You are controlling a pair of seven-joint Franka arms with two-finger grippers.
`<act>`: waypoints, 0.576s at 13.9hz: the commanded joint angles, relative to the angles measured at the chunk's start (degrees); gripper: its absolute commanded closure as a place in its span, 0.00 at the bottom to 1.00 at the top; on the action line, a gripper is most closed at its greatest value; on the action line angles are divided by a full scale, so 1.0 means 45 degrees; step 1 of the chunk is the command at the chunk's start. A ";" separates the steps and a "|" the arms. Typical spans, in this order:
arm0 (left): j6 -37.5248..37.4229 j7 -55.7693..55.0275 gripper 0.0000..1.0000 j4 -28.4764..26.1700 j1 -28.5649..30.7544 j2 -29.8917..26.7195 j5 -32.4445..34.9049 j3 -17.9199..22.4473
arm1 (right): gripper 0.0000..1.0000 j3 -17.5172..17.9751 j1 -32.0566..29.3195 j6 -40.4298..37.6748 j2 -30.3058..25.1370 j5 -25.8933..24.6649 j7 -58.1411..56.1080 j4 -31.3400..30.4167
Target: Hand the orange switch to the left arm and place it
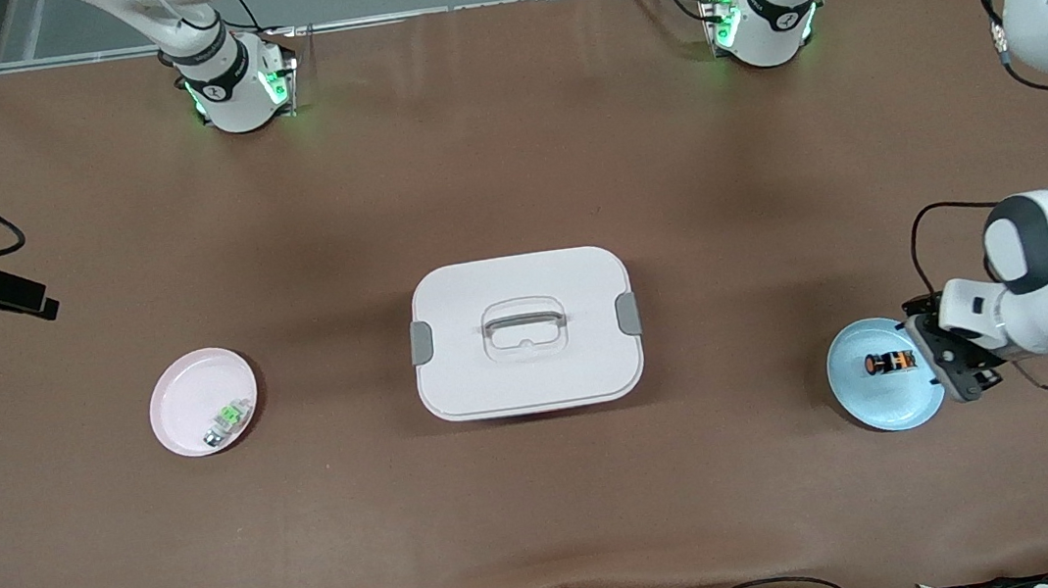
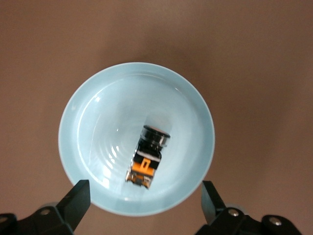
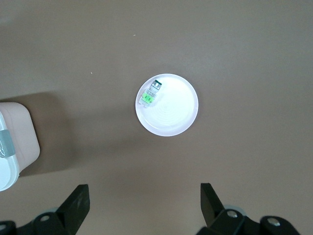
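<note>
Front view: a brown surface [image 1: 506,138] fills the frame, with the 2 arm bases along the top edge. At center sits the box [image 1: 525,333], white with a grey handle and side latches. At lower right a blue plate [image 1: 877,407] holds the orange switch [image 1: 889,362], lying on its side with its long axis running across the frame. The left end effector [image 1: 954,363] hangs over that plate's edge, just beside the switch, so the left arm is clearly the nearer one. At lower left a pink plate [image 1: 190,391] carries a small green and clear component [image 1: 227,421]. The right end effector is at the left edge of this frame. Left wrist view: the switch [image 2: 147,156] lies tilted in the blue plate [image 2: 98,117], black cap toward upper right, orange part toward lower left, above the gap between 2 widely parted fingers [image 2: 74,199] holding nothing. Right wrist view: the right end effector [image 3: 145,200], fingers spread wide and empty, hovers high over the pink plate [image 3: 173,112], with the box's corner [image 3: 14,142] at the left edge.
</note>
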 commanded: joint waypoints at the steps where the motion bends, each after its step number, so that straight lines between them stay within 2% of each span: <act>1: -0.0968 -0.1552 0.00 -0.0313 0.0214 -0.1417 -0.0298 -0.0080 | 0.00 0.0024 0.0014 0.0318 -0.0663 -0.0189 -0.0028 -0.0747; 8: -0.2609 -0.6824 0.00 -0.0372 0.0116 -0.3664 -0.0298 -0.0158 | 0.00 0.0043 0.0053 0.0319 -0.0839 -0.0189 -0.0009 -0.0962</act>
